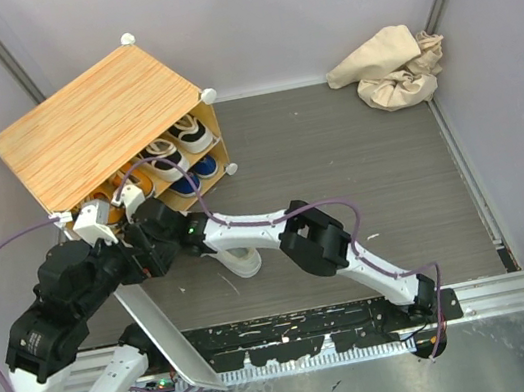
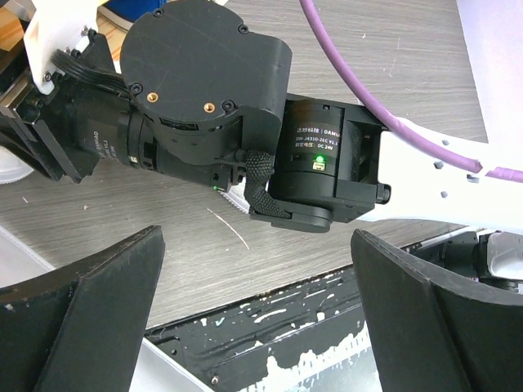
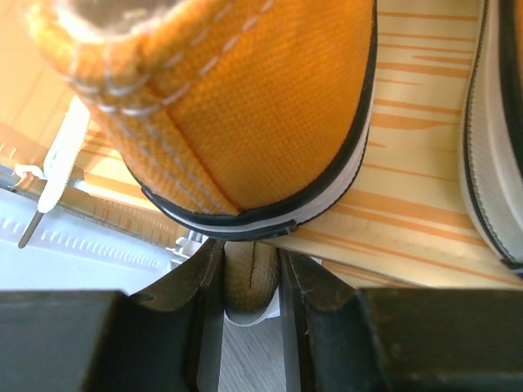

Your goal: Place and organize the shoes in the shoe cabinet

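The shoe cabinet [image 1: 92, 124] stands at the back left, its open front facing the arms. Inside are black-and-white shoes [image 1: 192, 130], blue ones [image 1: 201, 169] and two orange ones [image 1: 138, 182]. One white shoe [image 1: 238, 259] lies on the floor beneath the right arm. My right gripper [image 3: 249, 278] is at the cabinet's near corner, shut on the tan-soled end of a shoe [image 3: 249, 273] whose upper is hidden. Just above it the heel of an orange shoe [image 3: 261, 106] rests on a shelf [image 3: 409, 212]. My left gripper [image 2: 257, 327] hangs open near the cabinet's front, holding nothing.
A crumpled beige cloth bag [image 1: 392, 66] lies at the back right corner. A long white panel [image 1: 163, 325] lies slanted across the floor's front edge by the left arm. The right arm's wrist [image 2: 204, 106] crosses close in front of the left gripper.
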Robot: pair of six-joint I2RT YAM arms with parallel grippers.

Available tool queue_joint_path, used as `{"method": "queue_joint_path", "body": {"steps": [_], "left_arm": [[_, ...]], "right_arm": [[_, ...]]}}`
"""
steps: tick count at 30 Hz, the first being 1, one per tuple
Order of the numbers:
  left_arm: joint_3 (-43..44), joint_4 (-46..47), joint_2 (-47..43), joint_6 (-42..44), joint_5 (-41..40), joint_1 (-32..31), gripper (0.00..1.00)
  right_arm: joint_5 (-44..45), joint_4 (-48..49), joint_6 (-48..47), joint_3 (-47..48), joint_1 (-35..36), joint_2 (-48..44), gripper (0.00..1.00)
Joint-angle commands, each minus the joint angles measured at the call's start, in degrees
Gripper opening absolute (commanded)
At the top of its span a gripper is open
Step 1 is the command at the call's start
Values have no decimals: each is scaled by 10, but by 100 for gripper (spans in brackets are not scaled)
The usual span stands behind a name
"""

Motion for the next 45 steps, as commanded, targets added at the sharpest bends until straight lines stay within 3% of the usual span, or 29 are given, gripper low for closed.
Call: {"method": "queue_joint_path", "body": {"steps": [1, 15, 20, 25, 31, 35, 41, 45], "left_arm": [[-2, 8, 1, -8, 9, 0, 98], [-4, 10, 8, -9, 17, 0, 98], [-10, 14, 7, -10, 19, 0, 98], [-15, 19, 6, -11, 23, 0, 98], [-17, 26, 8, -12, 30, 0, 98], [-17, 24, 4, -11, 25, 0, 98], [-16, 19, -6, -14, 17, 0, 98], [-16, 13, -8, -14, 16, 0, 98]], "right_arm": [[29, 111, -43, 18, -6, -8, 7], [32, 121, -35, 60, -5, 25, 11], [14, 123, -17, 28, -5, 8, 37], [0, 160, -25, -63, -6, -59, 61], [-26, 192, -29, -151, -5, -127, 68], [-43, 194, -24, -187, -6, -154, 64], [-74, 194, -10, -206, -5, -144, 25], [-109, 178, 3, -188, -6, -122, 13]]}}
